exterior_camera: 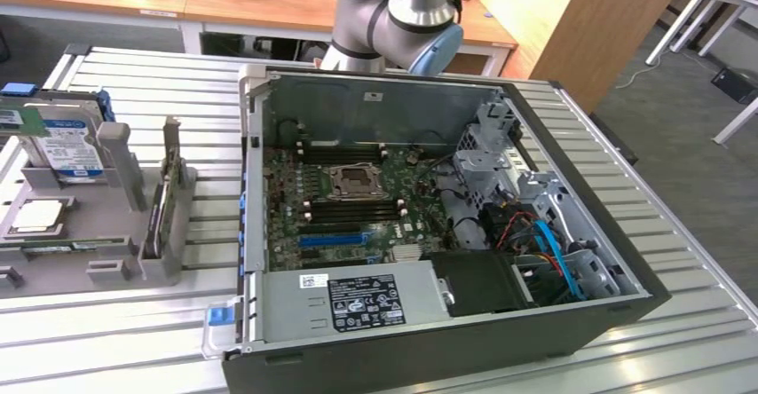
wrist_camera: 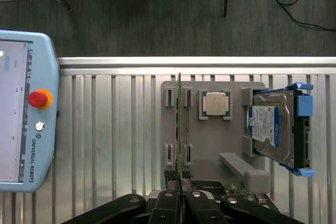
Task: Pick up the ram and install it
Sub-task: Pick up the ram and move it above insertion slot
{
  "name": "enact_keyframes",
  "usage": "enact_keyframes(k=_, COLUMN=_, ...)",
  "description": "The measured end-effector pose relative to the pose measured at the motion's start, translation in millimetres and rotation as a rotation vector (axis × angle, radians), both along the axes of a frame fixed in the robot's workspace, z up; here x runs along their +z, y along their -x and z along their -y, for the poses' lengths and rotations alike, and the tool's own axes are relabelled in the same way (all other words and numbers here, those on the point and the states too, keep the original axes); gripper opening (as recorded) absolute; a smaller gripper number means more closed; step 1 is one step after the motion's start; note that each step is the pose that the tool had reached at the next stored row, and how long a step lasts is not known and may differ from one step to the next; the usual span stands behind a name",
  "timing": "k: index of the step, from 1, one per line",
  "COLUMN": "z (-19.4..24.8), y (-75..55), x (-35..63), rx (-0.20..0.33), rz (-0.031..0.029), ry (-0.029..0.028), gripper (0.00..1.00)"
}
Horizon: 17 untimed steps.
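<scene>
1. grey moulded tray (exterior_camera: 59, 274) sits at the exterior view's left, on the slatted metal desk (exterior_camera: 663, 358). in its upper-left part a silver hard drive (exterior_camera: 66, 145) with a blue-and-white label stands in a cradle. a square processor chip (exterior_camera: 35, 216) lies in a recess just below it in the frame.
2. the ram (exterior_camera: 48, 246), a thin green stick, is held by the tool above the same tray. another stick rests in the tray, just under the processor chip at the lower left of the exterior view. a taller card (exterior_camera: 156, 208) stands on edge between grey posts on the tray's side nearest the exterior view's right.
3. a dark computer case (exterior_camera: 379, 106) lies open in the middle of the exterior view. inside it are a green motherboard (exterior_camera: 284, 216) with a blue slot strip (exterior_camera: 332, 237) and a silver power supply (exterior_camera: 355, 301) along the lower edge. blue and orange cables (exterior_camera: 551, 252) sit toward the exterior view's right.
4. in the wrist view the ram is seen edge-on as a thin line, held above the small slot posts of the tray. the processor chip is just beside it and the hard drive beyond that.
5. the tool (wrist_camera: 178, 179) has its fingers closed on the ram, which passes between them.
6. a blue teach pendant (wrist_camera: 21, 108) with a red button lies on the desk, well apart from the tray.
</scene>
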<state>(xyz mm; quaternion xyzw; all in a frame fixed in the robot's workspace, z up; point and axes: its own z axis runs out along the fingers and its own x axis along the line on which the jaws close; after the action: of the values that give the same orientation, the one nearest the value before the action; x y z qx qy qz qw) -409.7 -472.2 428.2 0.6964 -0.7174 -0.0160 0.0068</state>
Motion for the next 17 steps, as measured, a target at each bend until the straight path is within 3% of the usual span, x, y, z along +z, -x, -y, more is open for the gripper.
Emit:
enact_keyframes(k=6, z=0.0, y=-4.8, x=0.0, rx=0.000, rz=0.0000, ry=0.0000, gripper=0.12)
enact_keyframes(k=17, z=0.0, y=-40.5, x=0.0, rx=0.000, rz=-0.0005, ry=0.0000, gripper=0.12)
